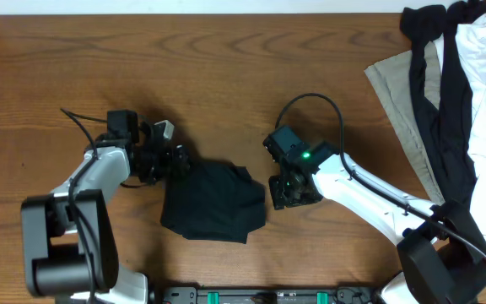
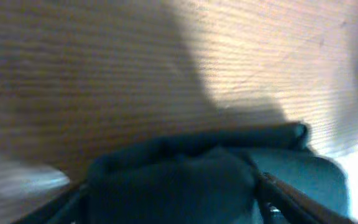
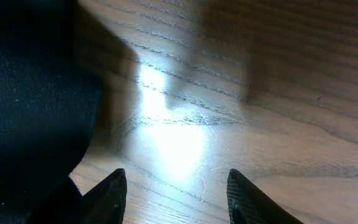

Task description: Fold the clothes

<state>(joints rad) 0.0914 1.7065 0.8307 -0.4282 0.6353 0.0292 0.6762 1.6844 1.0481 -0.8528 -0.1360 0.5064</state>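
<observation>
While the black T-shirt [image 1: 213, 203] lies bunched on the bench [image 1: 226, 67], my right fingers [image 3: 252, 200] hang spread and empty just beside its right edge; my left fingers [image 2: 294, 198] flank its upper-left corner, and I cannot tell whether they grip

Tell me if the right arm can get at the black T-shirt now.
Probably yes: the right gripper sits open just beside the black T-shirt, at its right edge, with only bare table between them.
</observation>
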